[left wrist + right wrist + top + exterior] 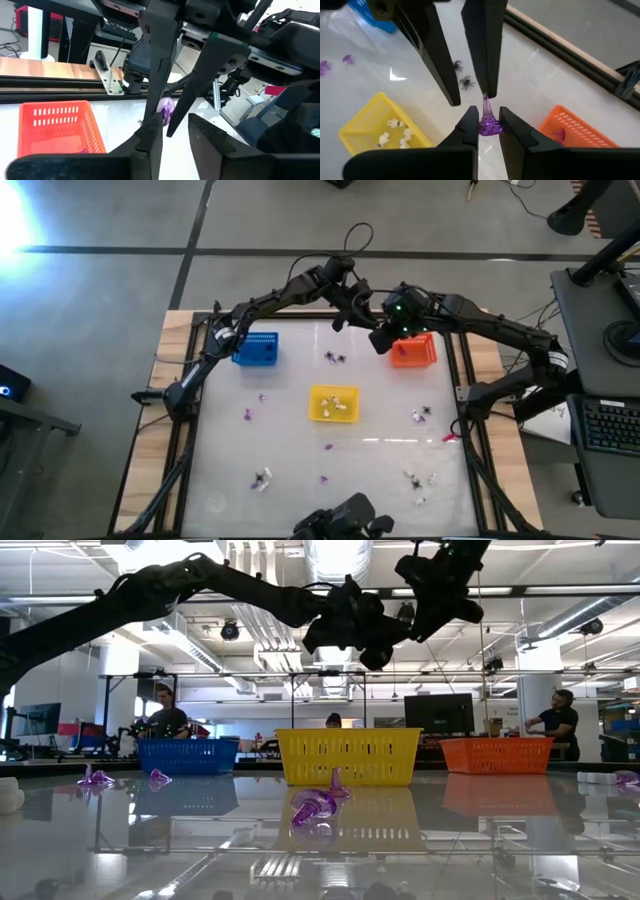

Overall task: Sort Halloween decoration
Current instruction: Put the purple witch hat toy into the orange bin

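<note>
pinching a purple trinket (489, 122) between its fingertips, the right gripper (488, 125) hangs high above the table, near the orange basket (413, 352). the left gripper (172, 131) meets it there, fingers parted around the trinket's tip, so this looks like a mid-air handover. likely the piece is changing arms to reach a basket on the right side. other trinkets lie scattered on the table (380, 480); cream ones sit in the yellow basket (333, 403). the trinket's shape stays hard to make out.
</note>
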Controlling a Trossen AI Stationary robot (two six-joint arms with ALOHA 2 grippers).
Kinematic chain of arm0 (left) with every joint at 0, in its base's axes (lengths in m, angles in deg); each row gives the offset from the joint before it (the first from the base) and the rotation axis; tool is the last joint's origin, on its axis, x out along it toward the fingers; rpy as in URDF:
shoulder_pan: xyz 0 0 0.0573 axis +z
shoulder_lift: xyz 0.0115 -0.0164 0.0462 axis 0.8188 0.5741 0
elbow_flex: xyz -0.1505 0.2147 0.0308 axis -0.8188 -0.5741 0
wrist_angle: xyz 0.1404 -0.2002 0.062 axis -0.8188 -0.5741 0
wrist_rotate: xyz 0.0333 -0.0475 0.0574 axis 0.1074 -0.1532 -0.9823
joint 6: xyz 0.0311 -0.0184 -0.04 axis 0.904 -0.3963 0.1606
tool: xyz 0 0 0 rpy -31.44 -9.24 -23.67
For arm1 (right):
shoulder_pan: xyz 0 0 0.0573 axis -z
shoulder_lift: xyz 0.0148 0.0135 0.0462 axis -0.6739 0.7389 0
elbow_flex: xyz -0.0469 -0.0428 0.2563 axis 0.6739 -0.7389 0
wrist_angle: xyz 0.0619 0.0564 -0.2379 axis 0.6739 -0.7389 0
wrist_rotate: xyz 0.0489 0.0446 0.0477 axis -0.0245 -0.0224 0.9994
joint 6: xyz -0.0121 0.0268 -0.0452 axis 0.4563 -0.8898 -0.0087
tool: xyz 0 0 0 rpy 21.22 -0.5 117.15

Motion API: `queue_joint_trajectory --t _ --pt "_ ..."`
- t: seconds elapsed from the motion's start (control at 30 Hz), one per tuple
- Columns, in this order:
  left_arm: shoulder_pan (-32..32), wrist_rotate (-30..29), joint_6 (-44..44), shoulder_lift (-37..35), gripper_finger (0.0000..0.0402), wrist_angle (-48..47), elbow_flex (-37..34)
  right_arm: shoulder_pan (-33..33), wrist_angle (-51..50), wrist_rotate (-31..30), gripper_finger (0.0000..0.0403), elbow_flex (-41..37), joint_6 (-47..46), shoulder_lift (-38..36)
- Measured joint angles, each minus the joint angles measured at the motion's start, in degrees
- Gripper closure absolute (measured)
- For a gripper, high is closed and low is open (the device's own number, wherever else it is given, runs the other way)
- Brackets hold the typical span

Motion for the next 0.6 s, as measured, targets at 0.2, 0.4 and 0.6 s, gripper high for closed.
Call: queue_joint_trajectory --t 0.2,0.4,0.6 --pt "0.5 0.2 0.0 0.0 0.0294 0.1 0.0 0.7 -4.4 -1.6 0.0372 0.0 -0.8 -0.1" --pt "1.9 0.2 -2.7 -0.1 0.0288 0.0 0.0 1.8 -13.4 -7.3 0.0372 -0.1 -2.5 -0.1" --pt "3.5 0.2 -2.7 -1.0 0.0308 -1.1 0.0 4.5 -15.8 -6.8 0.0372 -3.5 -3.2 -0.1"
